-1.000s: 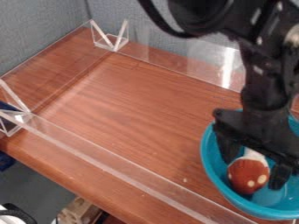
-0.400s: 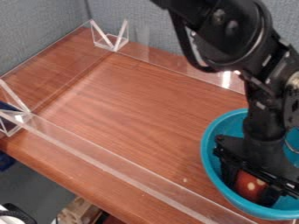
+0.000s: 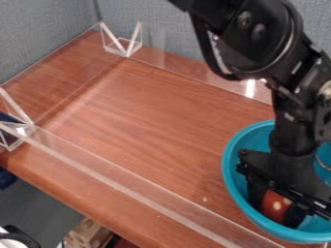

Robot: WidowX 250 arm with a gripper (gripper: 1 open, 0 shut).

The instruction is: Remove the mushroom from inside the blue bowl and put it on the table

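Note:
The blue bowl sits at the right front corner of the table. My black gripper points straight down into it, low inside the bowl. A small patch of the reddish-brown mushroom shows between the fingers, which stand close on either side of it. The gripper is shut on the mushroom, and most of the mushroom is hidden by the fingers. The arm rises up and back from the bowl toward the top right.
Low clear acrylic walls edge the table along the front and left. Clear triangular brackets stand at the far corner and the left corner. Bare wood stretches left of the bowl.
The gripper has come down into the bowl, from above the mushroom to around it. The mushroom, plainly seen before, is now mostly covered. The fingers have closed in a little on the mushroom over the last half second.

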